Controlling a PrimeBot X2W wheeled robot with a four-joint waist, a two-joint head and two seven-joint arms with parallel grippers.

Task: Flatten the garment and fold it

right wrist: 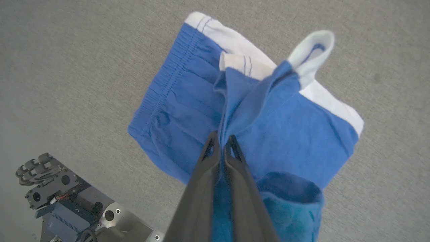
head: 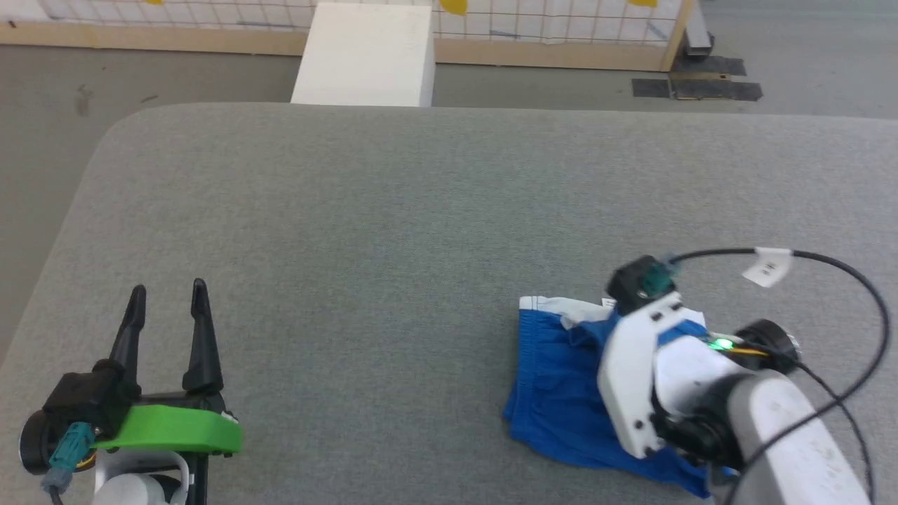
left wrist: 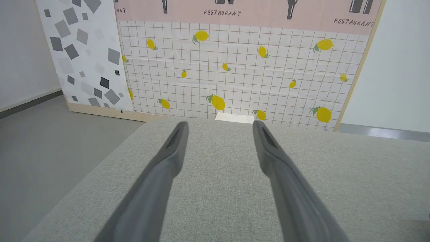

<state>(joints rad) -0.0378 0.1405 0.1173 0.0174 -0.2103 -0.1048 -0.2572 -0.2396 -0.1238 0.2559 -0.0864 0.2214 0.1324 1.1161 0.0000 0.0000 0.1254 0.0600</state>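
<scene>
Right wrist view: the right pincer (right wrist: 221, 141) is clamped, jaws closed, on a raised ridge of blue cloth near the middle of the shorts (right wrist: 285, 131), pulling the fabric up into a tent while the rest lies rumpled on the grey bench (head: 393, 210). A white band (right wrist: 235, 42) runs along the edge of the shorts farthest from the pincer, and a loop of white trim (right wrist: 314, 45) stands up just beside the pinched fold. A blue leg opening gapes close to the fingers on the near side. In the head view the shorts sit at the near right of the bench, directly under the right wrist, with the white band along their far edge running roughly left to right, so the garment's length appears to run near to far. The left pincer (head: 169, 286) hovers at the near left, jaws spread wide and holding nothing, well apart from the cloth with bare bench between. The shorts are not yet flat, so the work looks to be at the spreading stage. The right arm is plainly the nearer one and already has hold. Any second grip by the left arm would mean crossing rightward to the shorts' left edge.
</scene>
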